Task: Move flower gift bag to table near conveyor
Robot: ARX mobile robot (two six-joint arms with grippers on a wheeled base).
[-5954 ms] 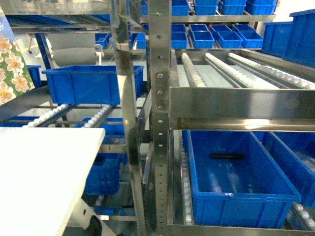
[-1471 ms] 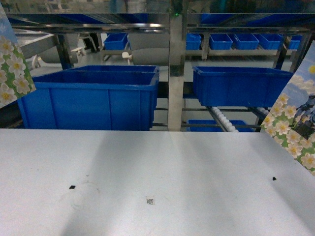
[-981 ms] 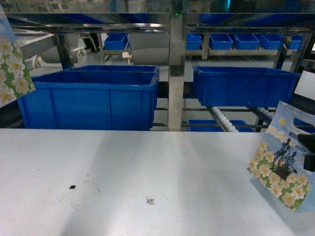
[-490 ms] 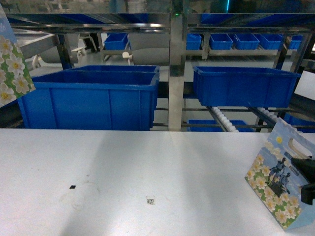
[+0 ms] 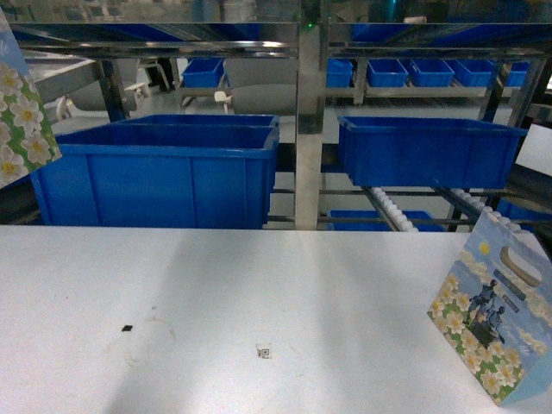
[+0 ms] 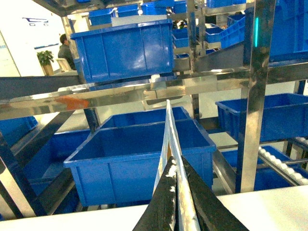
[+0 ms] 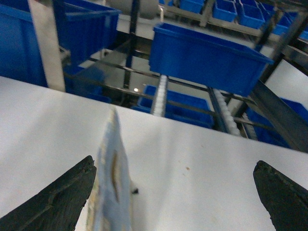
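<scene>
White bench (image 5: 259,285) fronting roller conveyor (image 5: 392,210). Flower gift bag (image 5: 493,323) upright, edge-on between wide-open right end effector (image 7: 175,192) fingers, nearer left finger. Left end effector (image 6: 177,192) pinching a second bag (image 6: 168,144).

No words, brand names or numbers can be read; the small square code sticker (image 5: 263,351) on the table (image 5: 345,293), at about 6 o'clock in the head view, is too small to make out
</scene>
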